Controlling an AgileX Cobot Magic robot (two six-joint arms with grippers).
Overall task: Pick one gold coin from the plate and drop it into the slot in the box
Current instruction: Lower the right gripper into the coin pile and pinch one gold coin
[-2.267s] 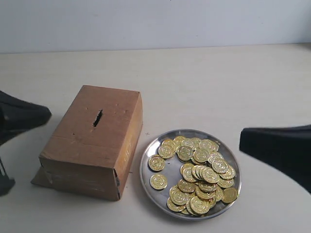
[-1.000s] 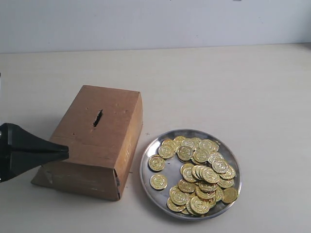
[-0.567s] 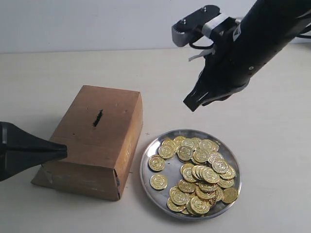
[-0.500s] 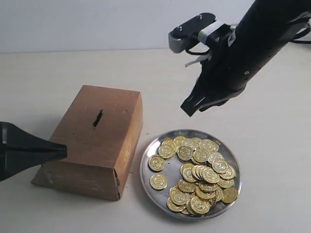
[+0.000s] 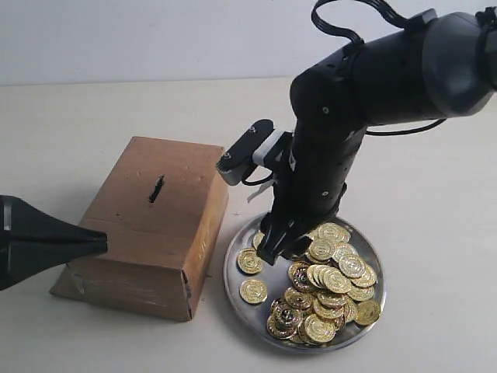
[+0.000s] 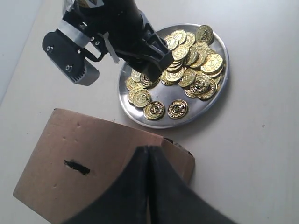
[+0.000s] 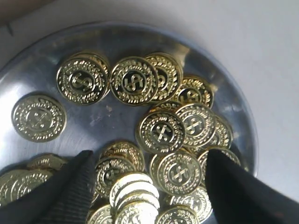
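Dozens of gold coins lie heaped in the plate, which sits on the table just beside the box. The slot is in the box's top. The right pincer hangs low over the heap, fingers apart with several coins between them. It would do best to settle on one raised coin and close slowly, since flat ones would likely skid on the metal. The left pincer, fingers together and holding nothing, hovers by the box corner.

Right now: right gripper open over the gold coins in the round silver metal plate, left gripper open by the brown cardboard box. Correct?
No. The left gripper by the brown cardboard box is shut, not open; the left wrist view shows its fingers pressed together. The rest holds.
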